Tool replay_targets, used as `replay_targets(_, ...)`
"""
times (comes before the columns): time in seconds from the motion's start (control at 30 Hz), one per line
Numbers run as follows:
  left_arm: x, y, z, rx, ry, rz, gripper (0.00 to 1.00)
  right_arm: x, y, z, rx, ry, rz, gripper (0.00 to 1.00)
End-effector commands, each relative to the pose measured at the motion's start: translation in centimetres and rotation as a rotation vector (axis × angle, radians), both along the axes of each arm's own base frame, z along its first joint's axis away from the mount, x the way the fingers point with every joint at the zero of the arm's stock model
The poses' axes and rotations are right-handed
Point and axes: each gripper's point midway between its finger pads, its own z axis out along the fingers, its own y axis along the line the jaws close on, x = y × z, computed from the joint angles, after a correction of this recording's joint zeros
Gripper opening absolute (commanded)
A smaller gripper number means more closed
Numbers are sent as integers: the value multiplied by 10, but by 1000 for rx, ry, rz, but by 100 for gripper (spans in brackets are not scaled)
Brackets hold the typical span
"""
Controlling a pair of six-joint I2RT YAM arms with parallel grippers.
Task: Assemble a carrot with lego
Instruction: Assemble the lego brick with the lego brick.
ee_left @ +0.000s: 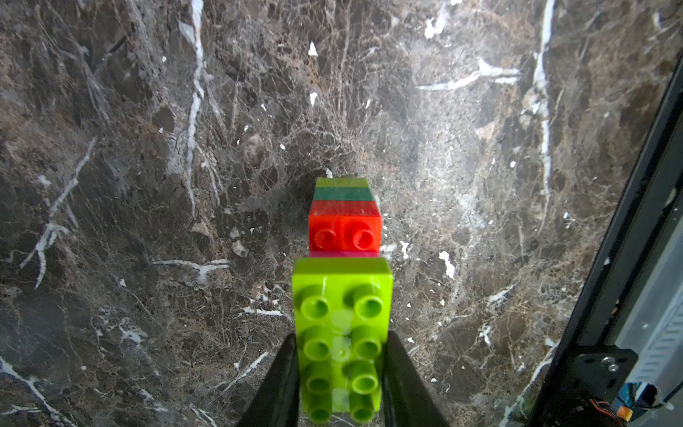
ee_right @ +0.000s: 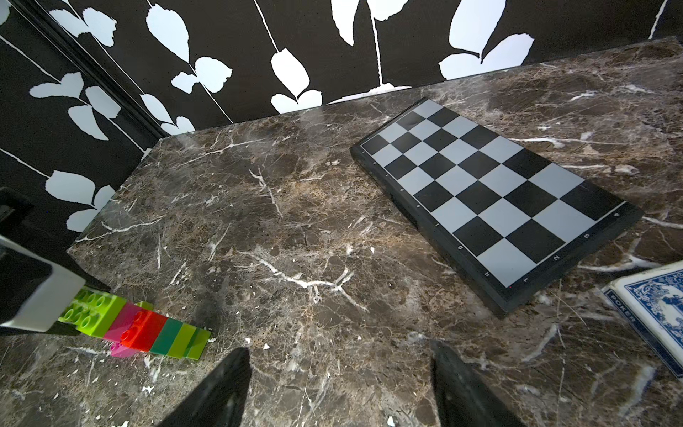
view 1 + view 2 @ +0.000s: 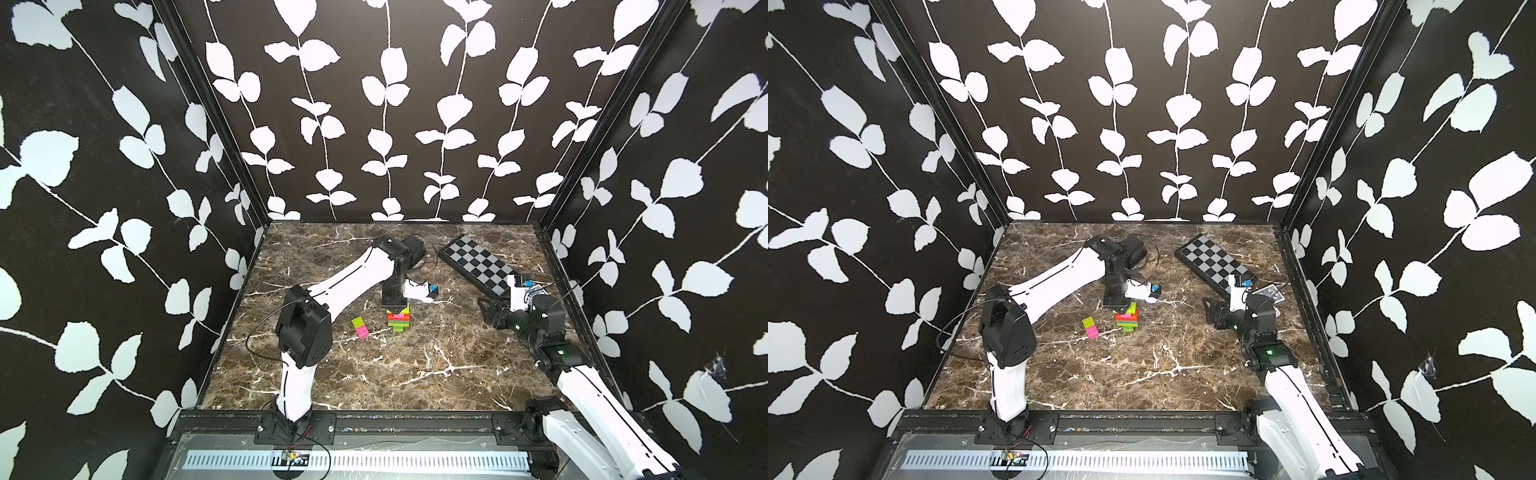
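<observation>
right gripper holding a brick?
No: in the right wrist view the right gripper has its jaws standing open, with nothing between them.

3 walls (image 3: 395, 104), black with white leaf-and-vine print, stand beyond and on both sides of the left pincer (image 3: 397, 308). Below it: glossy brown marble surface (image 3: 415, 365), white veins.

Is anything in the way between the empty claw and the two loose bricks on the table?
Yes. The carrot, held at its top by the left gripper, stands between the open right gripper and the loose lime and pink bricks. The right arm would probably have to go around it.
</observation>
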Motion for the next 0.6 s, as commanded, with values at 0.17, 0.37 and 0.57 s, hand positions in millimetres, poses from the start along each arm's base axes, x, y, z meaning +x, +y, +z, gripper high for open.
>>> replay_targets(0.17, -6, 0, 2, -8, 15, -24, 9, 3, 2, 5, 13, -29, 5, 77)
replay_targets(0.37, -9, -2, -2, 7, 18, -43, 9, 4, 2, 3, 12, -24, 5, 77)
replay_targets(0.57, -7, -1, -6, 26, 13, -39, 10, 4, 3, 3, 15, -24, 10, 77)
